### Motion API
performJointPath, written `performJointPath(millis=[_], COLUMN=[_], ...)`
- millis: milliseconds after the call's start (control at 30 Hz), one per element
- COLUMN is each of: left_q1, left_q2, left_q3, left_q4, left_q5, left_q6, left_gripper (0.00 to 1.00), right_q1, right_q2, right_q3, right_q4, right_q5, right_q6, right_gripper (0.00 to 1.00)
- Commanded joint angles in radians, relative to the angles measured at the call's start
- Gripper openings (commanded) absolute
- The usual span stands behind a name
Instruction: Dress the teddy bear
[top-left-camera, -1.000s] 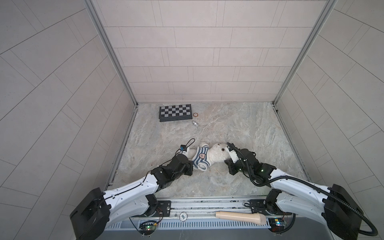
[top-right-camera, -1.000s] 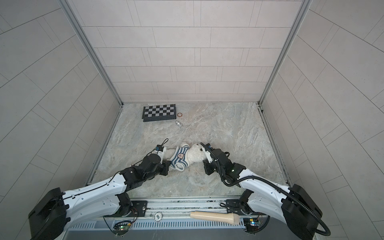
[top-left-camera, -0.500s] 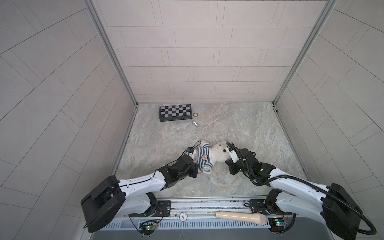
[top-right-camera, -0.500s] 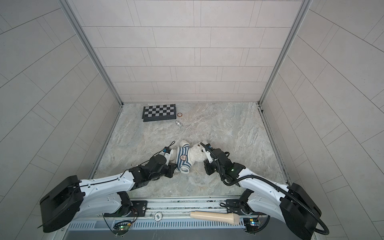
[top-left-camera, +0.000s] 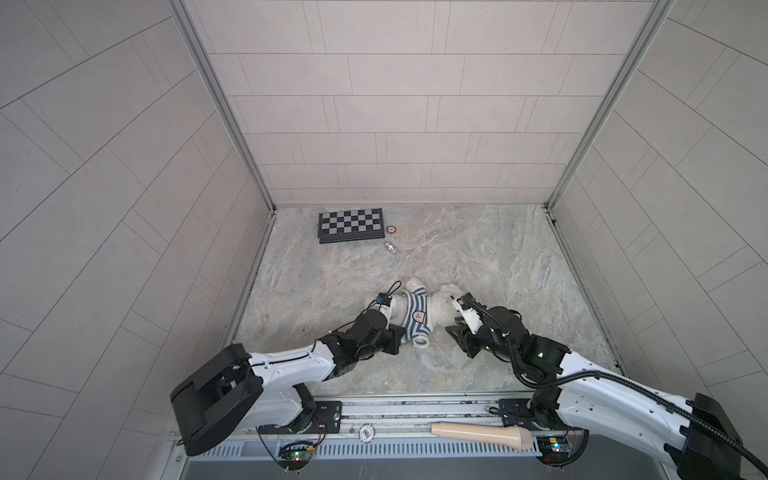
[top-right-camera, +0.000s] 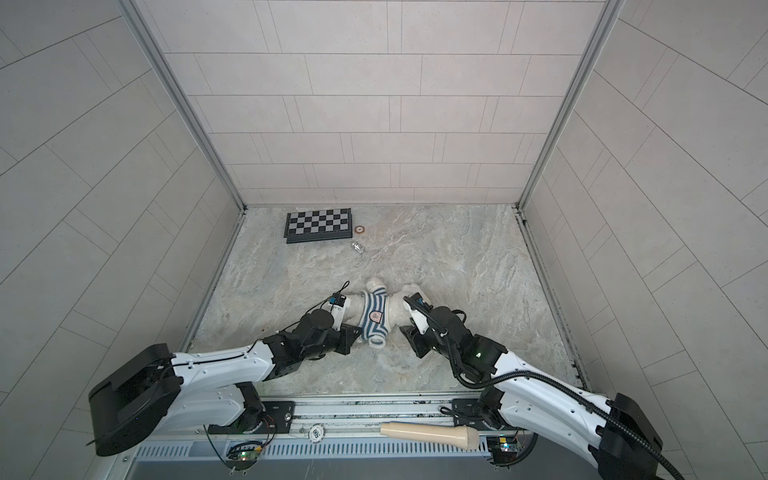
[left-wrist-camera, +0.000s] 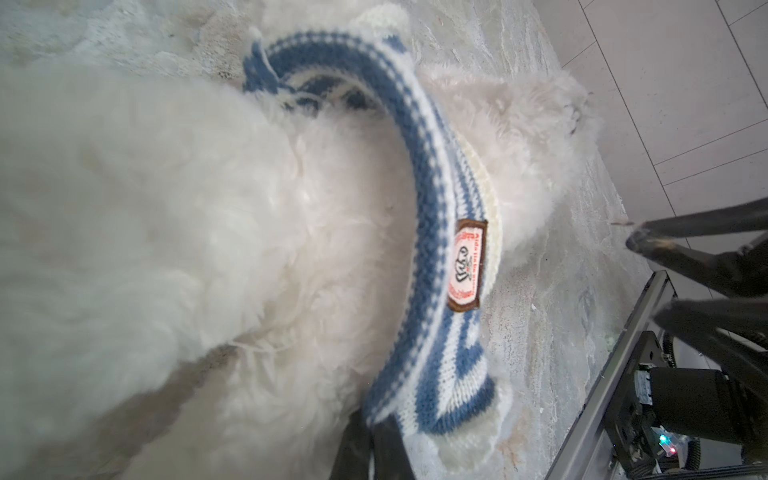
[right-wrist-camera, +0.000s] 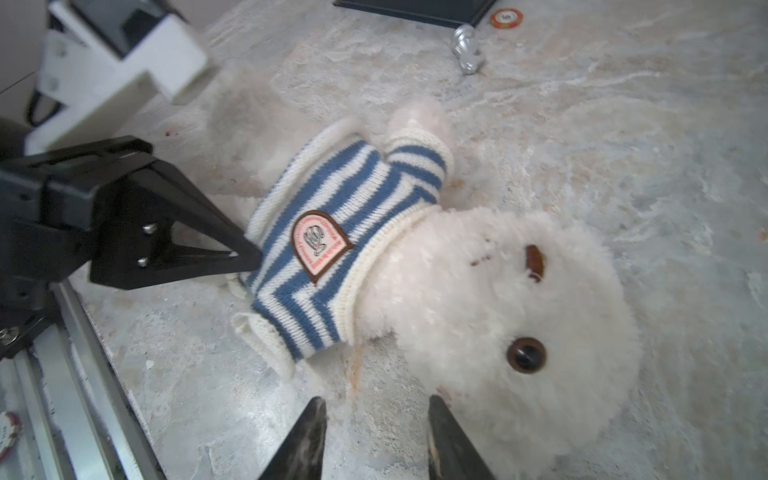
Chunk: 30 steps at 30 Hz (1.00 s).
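Two robot arms flank the teddy bear (top-left-camera: 441, 302), which lies face up on the marble table (top-left-camera: 507, 257). In both top views it sits a little toward 6 o'clock from the centre, head toward 3 o'clock and legs toward 9 o'clock. A blue-and-white striped sweater (top-left-camera: 415, 318) wraps its chest, bunched high, leaving the belly fur bare. The left gripper (top-left-camera: 401, 332), at the bear's 8 o'clock, has its jaws clamped on the sweater's lower hem. The right gripper (right-wrist-camera: 376, 402), jaws parted and holding nothing, hovers just beside the head, at about 5 o'clock of it. A chessboard (top-left-camera: 350, 224), a round chip (top-left-camera: 391, 229) and a small silver piece (top-left-camera: 391, 247) lie well apart toward 11 o'clock.
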<state>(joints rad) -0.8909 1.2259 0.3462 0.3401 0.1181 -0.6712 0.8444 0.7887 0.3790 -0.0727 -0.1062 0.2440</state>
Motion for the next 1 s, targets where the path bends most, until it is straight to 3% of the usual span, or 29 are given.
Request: performJointPath(millis=[0, 167, 333, 500, 967], left_q1=[-0.004, -0.002, -0.002, -0.002, -0.002], left_q2=[0.009, 0.009, -0.009, -0.019, -0.037], left_q3=[-0.013, 0.000, 0.014, 0.033, 0.045], left_q4=[0.054, 0.045, 0.042, 0.015, 0.038], left_q5=[0.020, 0.027, 0.051, 0.067, 0.093], left_q6=[-0.024, -0.031, -0.047, -0.056, -0.119], left_gripper=[0.00, 0.00, 0.00, 0.00, 0.00], right_q1=[0.070, 0.109, 0.115, 0.122, 0.136], right_q2=[-0.038, 0.013, 0.122, 0.206, 0.314], right_q3=[-0.037, -0.052, -0.039, -0.025, -0.067], right_q4=[0.059, 0.152, 0.233, 0.286, 0.471], right_q5=[-0.024, -0.102, -0.127, -0.153, -0.096], right_q6=[-0.101, -0.188, -0.260, -0.316, -0.399], right_gripper=[0.42, 0.41, 0.16, 0.01, 0.00])
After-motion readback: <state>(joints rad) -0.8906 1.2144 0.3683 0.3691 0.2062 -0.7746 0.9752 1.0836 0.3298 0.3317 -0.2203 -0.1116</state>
